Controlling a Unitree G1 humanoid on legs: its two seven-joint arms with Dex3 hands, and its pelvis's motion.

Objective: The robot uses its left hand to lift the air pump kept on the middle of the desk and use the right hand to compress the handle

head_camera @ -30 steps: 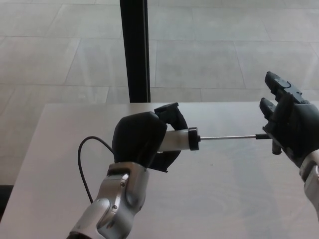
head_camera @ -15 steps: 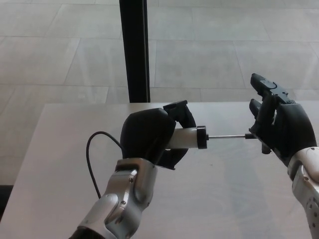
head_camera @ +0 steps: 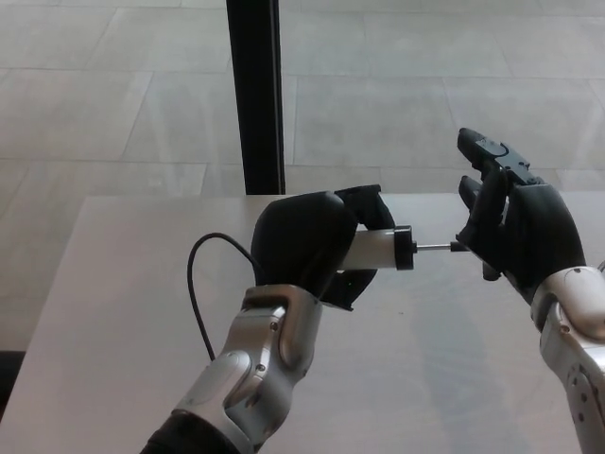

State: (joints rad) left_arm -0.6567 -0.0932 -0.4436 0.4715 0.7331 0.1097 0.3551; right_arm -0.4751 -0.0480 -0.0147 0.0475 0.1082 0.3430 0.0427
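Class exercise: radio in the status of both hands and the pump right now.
Left hand shut on air pump, held above desk. Right hand open, palm against handle. Rod mostly in. Nothing obstructing.

A smooth, pale grey worktop (head_camera: 454, 378) fills the lower part of the view. Behind the worktop is a floor of big light grey stone tiles (head_camera: 397, 104) with thin lines between them. A tall black post (head_camera: 255, 95) stands up from just behind the worktop's far edge, a little left of its middle.
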